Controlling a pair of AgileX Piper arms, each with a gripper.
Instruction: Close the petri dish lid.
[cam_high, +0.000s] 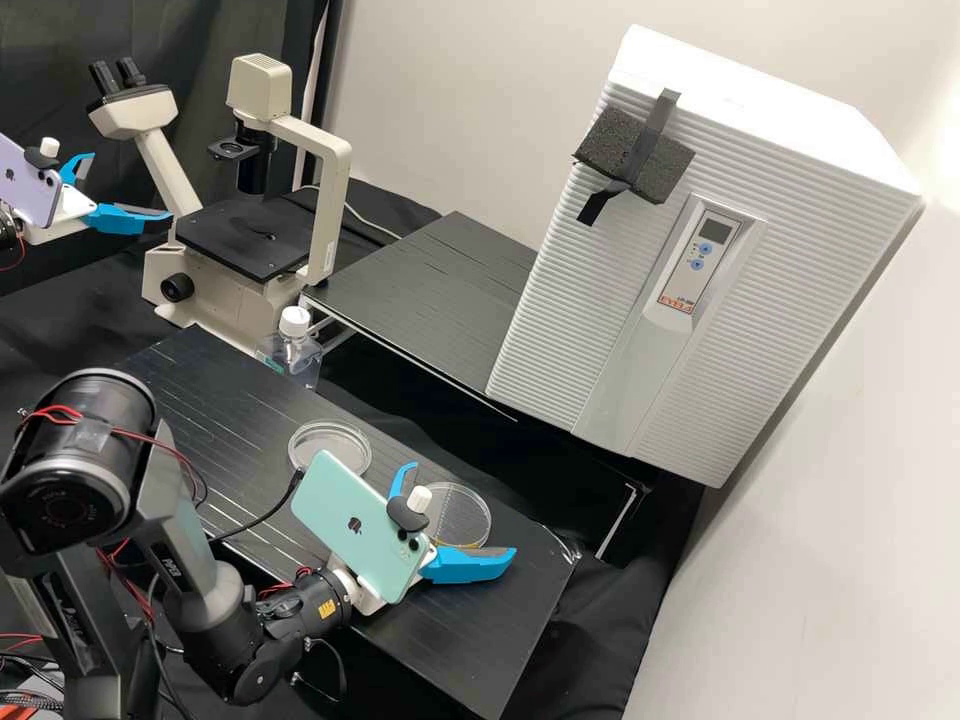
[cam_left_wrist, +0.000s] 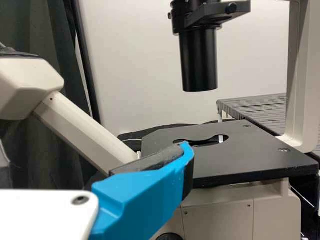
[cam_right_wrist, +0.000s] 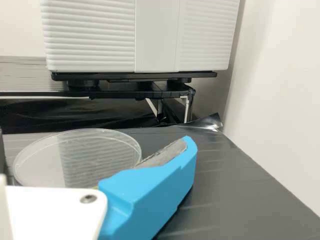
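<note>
The right gripper (cam_high: 462, 508) stands wide at a clear petri piece (cam_high: 470, 522).
The piece lies between its fingers; contact is unclear.

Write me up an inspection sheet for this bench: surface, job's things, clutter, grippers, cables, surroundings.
Surface: black bench, covering creased, ruffled at one corner.
Job's things: two clear round petri pieces lying apart, one farther along the bench, one beside the right gripper; lid not on dish. Which is the lid, cannot tell.
Clutter: clear bottle with white cap, near the microscope.
Grippers: both open; left gripper raised near the microscope.
Cables: black cable at the mint phone; red wires on the arm.
Surroundings: white ribbed cabinet, foam pad taped on; dark curtain.
</note>
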